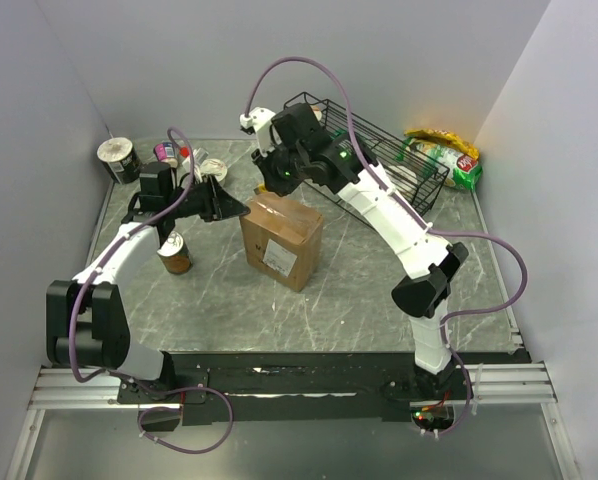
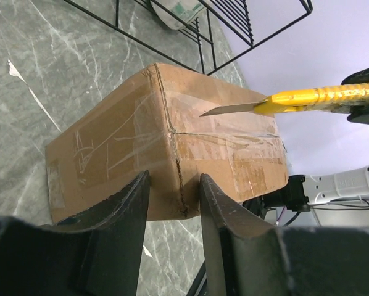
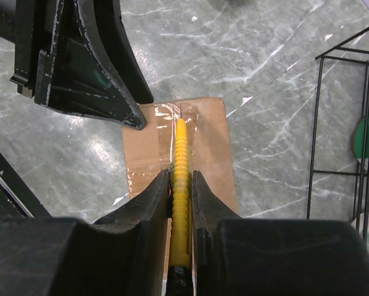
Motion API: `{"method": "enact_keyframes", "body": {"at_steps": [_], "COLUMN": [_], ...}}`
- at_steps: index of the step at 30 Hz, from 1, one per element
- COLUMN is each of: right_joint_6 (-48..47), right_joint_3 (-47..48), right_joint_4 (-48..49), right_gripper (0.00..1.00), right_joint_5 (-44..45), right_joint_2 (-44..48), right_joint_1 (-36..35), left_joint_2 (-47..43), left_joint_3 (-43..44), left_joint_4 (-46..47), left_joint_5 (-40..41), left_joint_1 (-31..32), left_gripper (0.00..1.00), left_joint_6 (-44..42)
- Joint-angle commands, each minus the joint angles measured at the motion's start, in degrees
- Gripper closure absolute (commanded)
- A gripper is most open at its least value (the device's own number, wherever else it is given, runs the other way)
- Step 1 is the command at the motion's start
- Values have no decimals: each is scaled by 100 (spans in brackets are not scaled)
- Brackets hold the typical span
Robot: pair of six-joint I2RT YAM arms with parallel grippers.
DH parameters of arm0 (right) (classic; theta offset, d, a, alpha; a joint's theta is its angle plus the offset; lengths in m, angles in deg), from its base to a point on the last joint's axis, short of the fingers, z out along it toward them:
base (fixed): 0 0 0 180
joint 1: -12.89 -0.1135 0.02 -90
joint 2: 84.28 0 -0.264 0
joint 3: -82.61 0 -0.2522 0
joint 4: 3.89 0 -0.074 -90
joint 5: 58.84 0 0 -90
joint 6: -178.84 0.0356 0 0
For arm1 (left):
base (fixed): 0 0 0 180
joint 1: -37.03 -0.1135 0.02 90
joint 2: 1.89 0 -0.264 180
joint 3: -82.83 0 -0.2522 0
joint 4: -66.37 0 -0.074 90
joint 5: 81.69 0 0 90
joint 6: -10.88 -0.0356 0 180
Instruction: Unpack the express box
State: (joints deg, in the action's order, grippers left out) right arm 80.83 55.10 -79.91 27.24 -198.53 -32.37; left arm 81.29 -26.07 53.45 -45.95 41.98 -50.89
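Yellow utility knife (image 3: 182, 142) clamped in right gripper (image 3: 181, 177), blade (image 2: 231, 110) over taped express box (image 2: 123, 142). Left gripper (image 2: 174, 179) part-open, empty, at box edge.

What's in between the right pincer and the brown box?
A yellow utility knife, gripped by the right pincer, its blade reaching toward the express box and its taped top seam. The right wrist view shows it best.
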Motion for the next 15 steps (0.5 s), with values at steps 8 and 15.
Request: {"method": "enact_keyframes", "body": {"at_steps": [8, 15], "right_joint_6": [713, 599], "right_joint_3": [66, 101], "right_joint_4": [135, 337], "right_gripper": [100, 100], "right_joint_5": [577, 910], "right_joint_2": [114, 167], "right_joint_1": [-141, -19], "left_joint_2": [146, -195], "left_joint_3": [-197, -39], "left_joint_4": [-761, -534], "left_joint_5": [987, 331], "left_joint_1": [226, 164], "left_gripper": [60, 33], "left_joint_6": [-292, -168]}}
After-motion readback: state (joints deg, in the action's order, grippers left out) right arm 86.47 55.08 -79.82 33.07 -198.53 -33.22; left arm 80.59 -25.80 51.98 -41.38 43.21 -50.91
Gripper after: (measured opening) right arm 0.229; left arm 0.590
